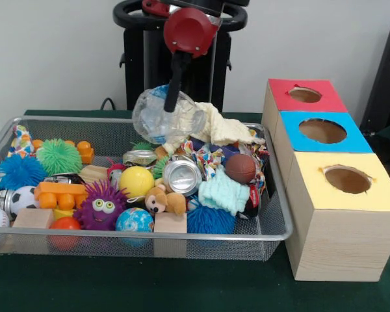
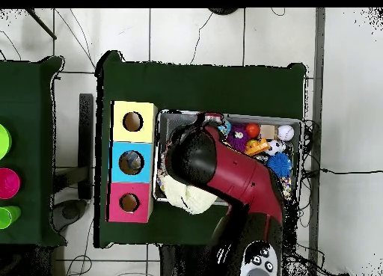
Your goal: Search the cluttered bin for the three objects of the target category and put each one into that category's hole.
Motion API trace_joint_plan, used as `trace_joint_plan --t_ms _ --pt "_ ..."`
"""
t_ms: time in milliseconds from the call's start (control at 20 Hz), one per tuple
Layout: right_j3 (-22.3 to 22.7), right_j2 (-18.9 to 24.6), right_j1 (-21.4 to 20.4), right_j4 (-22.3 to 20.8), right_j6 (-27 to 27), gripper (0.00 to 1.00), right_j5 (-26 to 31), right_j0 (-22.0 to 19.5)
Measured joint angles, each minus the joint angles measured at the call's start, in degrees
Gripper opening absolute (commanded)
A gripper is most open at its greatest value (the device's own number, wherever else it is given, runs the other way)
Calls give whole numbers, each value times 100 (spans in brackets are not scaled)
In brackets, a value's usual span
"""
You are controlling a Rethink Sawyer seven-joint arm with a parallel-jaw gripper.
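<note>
The silver wire mesh bin (image 1: 182, 235) sits on the green table, full of toys; it also shows in the overhead view (image 2: 299, 123). My gripper (image 1: 171, 104) hangs over the bin's back middle, shut on a crushed clear plastic bottle (image 1: 157, 120) held above the clutter. Three wooden boxes with holes stand beside the bin: red top (image 1: 305, 95), blue top (image 1: 323, 131), yellow top (image 1: 346, 180). In the overhead view my red arm (image 2: 224, 168) covers the gripper and the bottle.
In the bin lie a crushed can (image 1: 182, 175), a yellow ball (image 1: 136, 181), a purple furry toy (image 1: 102, 207), a teddy bear (image 1: 164, 201), a cream cloth (image 1: 224, 130), a brown ball (image 1: 240, 168), a soccer ball (image 1: 24, 198) and spiky balls (image 1: 58, 156).
</note>
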Motion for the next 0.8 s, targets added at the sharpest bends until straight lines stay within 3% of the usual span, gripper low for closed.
trace_joint_plan --t_ms 500,800 --pt "221 -31 -58 -7 0 0 492 507" --pt "351 -60 -57 -1 0 0 613 1096"
